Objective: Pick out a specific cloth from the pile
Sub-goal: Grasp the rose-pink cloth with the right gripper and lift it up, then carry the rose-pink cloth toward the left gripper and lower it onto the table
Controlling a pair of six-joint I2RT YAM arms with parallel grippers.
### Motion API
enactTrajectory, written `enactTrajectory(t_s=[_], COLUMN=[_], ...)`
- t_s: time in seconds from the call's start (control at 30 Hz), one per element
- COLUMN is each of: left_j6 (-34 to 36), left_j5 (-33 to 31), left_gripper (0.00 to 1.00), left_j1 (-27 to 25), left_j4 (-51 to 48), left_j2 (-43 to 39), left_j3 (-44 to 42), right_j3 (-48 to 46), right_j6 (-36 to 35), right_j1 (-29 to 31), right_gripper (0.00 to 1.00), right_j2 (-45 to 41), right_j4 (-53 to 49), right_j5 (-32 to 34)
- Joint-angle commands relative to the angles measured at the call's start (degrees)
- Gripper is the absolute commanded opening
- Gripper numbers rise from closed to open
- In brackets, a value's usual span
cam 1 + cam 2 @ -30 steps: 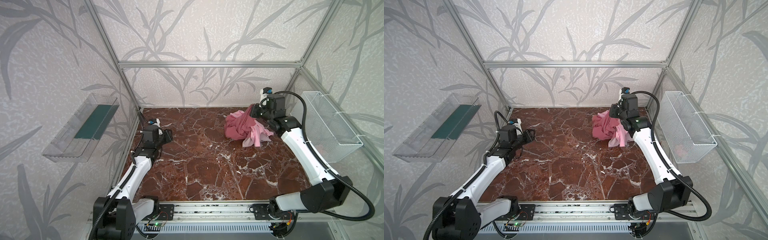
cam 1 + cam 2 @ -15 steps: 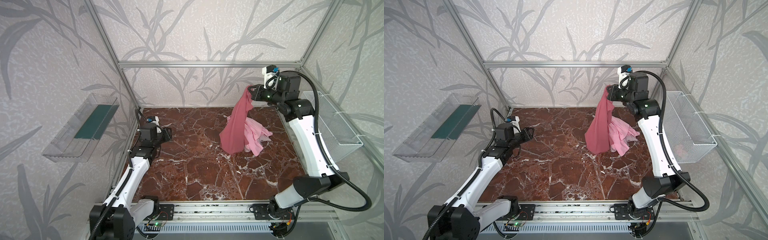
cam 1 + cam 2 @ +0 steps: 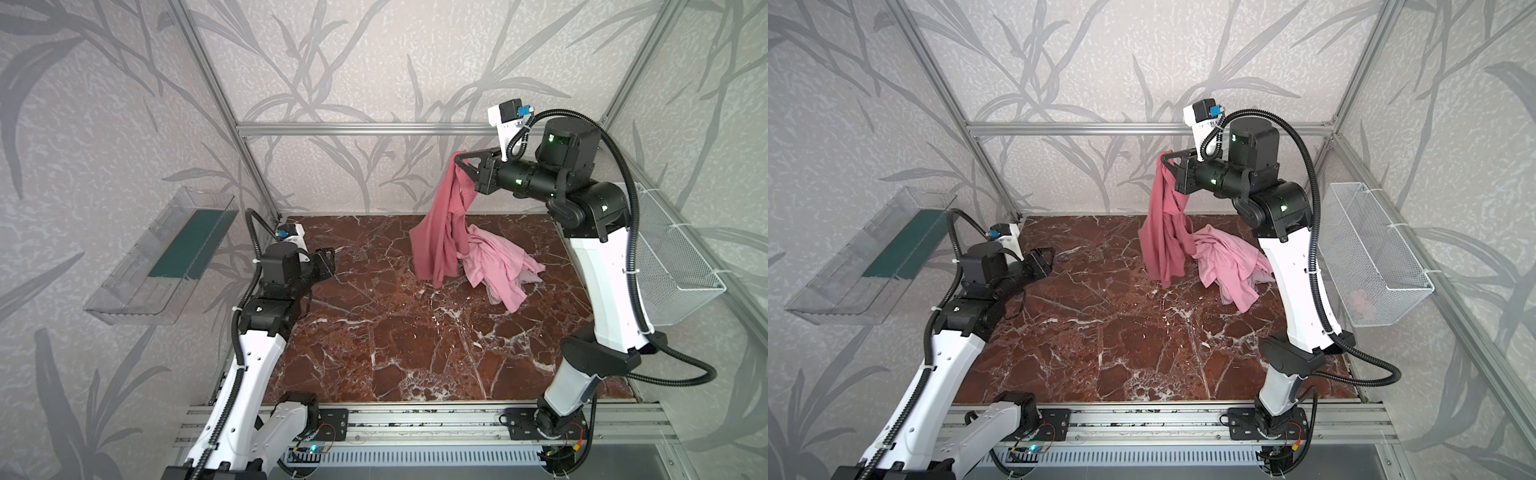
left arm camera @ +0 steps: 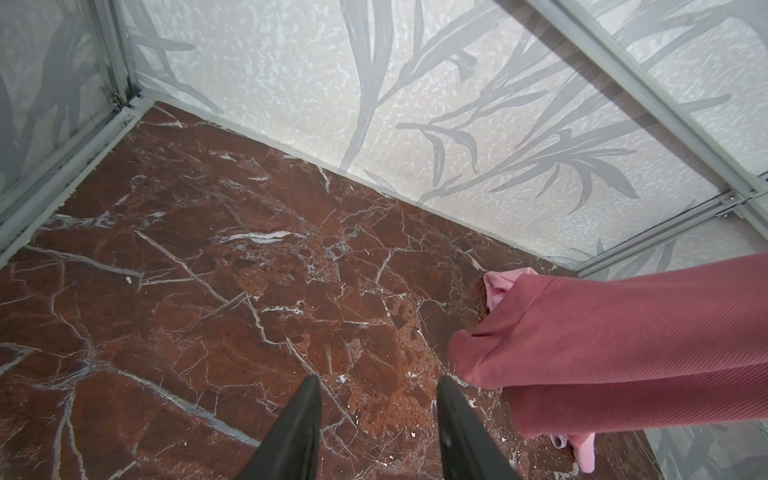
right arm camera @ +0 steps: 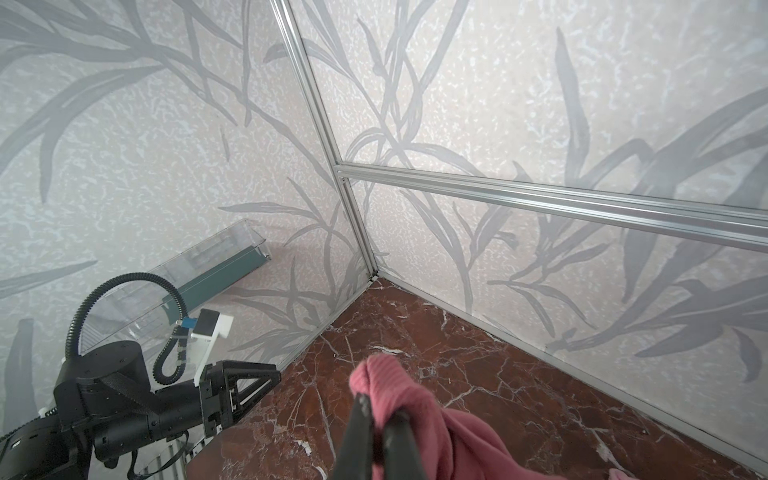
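Cloth point(image 3: 436, 237) hangs from right jaws clamped on its top, lower end beside pile point(image 3: 496, 266) on tabletop point(image 3: 374, 340). Left jaws partly open, empty, well apart

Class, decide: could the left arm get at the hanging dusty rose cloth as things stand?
Probably yes. The left pincer stands open over the bare marble table, and nothing lies between it and the cloth, which hangs from the right pincer. The pile sits beyond the cloth, out of the way.

high stereo pair, wrist views share cloth point(image 4: 623, 353)
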Motion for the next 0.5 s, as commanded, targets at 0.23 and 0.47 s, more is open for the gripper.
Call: enactTrajectory(t_s=[0.23,0.47], left_j6=[1.77,1.59], left_j5=[-3.27,-3.94], left_gripper=[0.45,0.45], left_j1=[-0.23,-0.24], left_j4=[-9.85,-11.56], left_j2=[-4.12,-6.49], left_j3=[4.76,5.48], right_j3=[2.9,6.28], right_j6=[-1.08,-3.1], right_j1=[4.14,9.56], right_gripper=[0.0,0.0], right_j2=[5.81,9.62], right_j4=[-0.16,-1.64], right_j5=[-4.08,-2.68])
